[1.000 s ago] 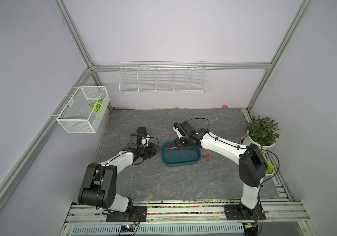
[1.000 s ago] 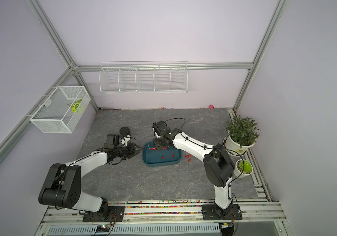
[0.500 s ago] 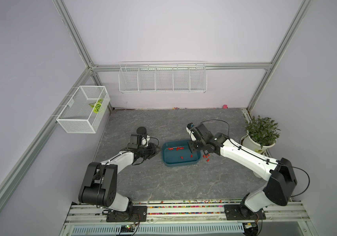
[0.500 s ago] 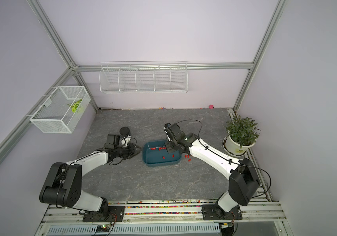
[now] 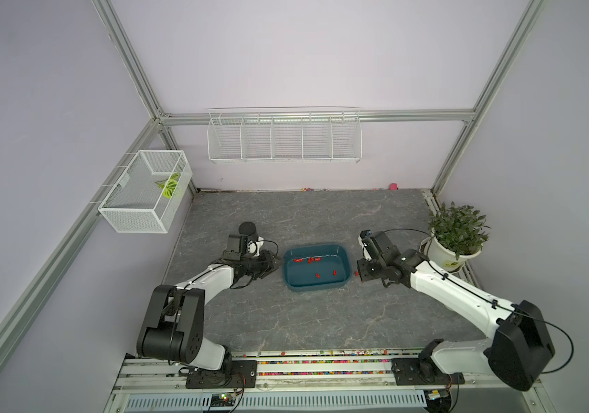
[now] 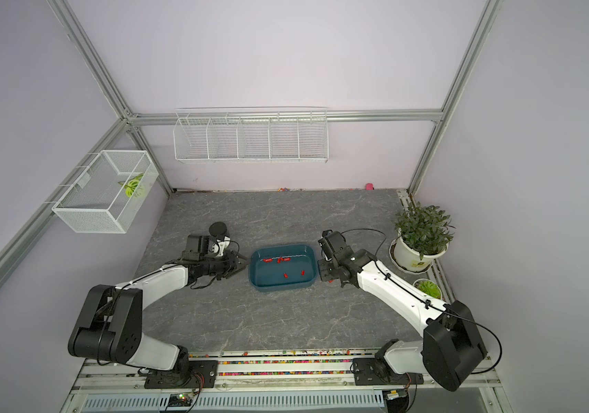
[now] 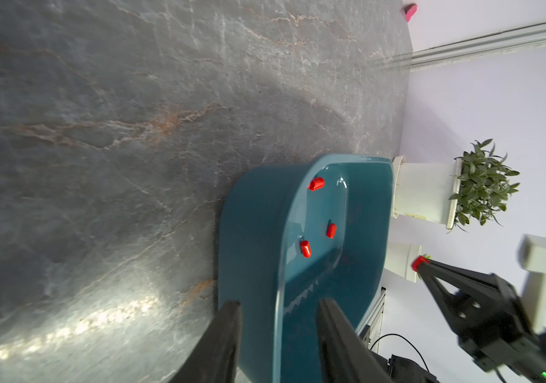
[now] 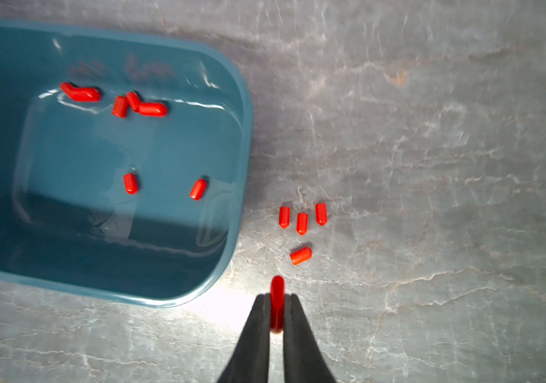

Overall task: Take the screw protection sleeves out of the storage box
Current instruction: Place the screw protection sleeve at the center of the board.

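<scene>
– Since the grey veined bench (image 5: pixel 286 321) fills the lower half of both top views, where on it is the storage box (image 5: pixel 316 289)?

– Just below the middle of the frame. It's a shallow teal-blue tub resting on the bench, glossy inside, with rounded corners and a rolled rim.

– And the arms?

– The left gripper (image 5: pixel 276 264) is at the box's left end in the top views, straddling the end wall. Its wrist view shows one finger (image 7: pixel 228 331) outside that wall and the other inside. The right gripper (image 8: pixel 277 296) hangs over the bench just right of the box. Its fingers are nearly together, pinching one red sleeve (image 8: pixel 277 285) that sticks out past the tips.

– How do the screw protection sleeves (image 8: pixel 131 183) look?

– They're tiny bright red caps, short cylinders with one rounded end, each narrower than a finger. Seven lie in the box. Five are bunched along one long wall, some touching, and two lie apart nearer the middle of the floor. Four more lie on the bench just beside the box's rounded corner. Three of those are side by side and nearly parallel. The fourth is a little apart and askew, nearest the right gripper's tips.
</scene>
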{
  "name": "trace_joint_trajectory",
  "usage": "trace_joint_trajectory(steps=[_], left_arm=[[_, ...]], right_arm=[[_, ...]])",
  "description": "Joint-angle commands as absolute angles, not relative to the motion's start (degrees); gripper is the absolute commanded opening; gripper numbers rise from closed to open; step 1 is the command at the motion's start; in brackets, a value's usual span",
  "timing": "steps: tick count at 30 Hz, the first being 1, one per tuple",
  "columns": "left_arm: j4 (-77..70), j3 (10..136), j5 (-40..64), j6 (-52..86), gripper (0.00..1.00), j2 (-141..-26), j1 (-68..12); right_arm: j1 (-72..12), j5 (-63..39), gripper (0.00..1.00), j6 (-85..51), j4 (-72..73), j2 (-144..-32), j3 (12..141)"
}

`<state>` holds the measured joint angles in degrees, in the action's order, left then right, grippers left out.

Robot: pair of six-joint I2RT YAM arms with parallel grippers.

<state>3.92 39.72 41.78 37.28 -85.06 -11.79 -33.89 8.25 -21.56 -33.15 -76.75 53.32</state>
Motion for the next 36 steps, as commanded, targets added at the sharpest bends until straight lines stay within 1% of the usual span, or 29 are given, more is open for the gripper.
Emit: trace_joint_trajectory(steps=[1, 10, 15, 24, 36], left_arm=[[1.7, 38.2, 44.2, 37.4, 0.44, -82.9, -12.0], [2.1, 38.3, 46.0, 37.9, 0.44, -82.4, -12.0], [0.0, 37.3, 47.2, 39.7, 0.44, -82.1, -12.0], [1.9, 37.6, 47.6, 39.7, 0.44, -80.3, -12.0], [2.7, 37.6, 47.2, 39.4, 0.44, -79.3, -12.0]], right_arm=[[-33.3, 7.6, 0.14, -23.5, -30.7, -76.3, 51.1], [-28.8, 5.6, 0.14, -25.1, -25.1, -80.9, 45.8], [-27.4, 4.8, 0.14, -25.1, -23.5, -83.6, 44.9], [-26.7, 4.3, 0.15, -25.5, -21.8, -87.7, 45.2], [-26.5, 6.6, 0.16, -25.8, -22.4, -90.8, 46.5]])
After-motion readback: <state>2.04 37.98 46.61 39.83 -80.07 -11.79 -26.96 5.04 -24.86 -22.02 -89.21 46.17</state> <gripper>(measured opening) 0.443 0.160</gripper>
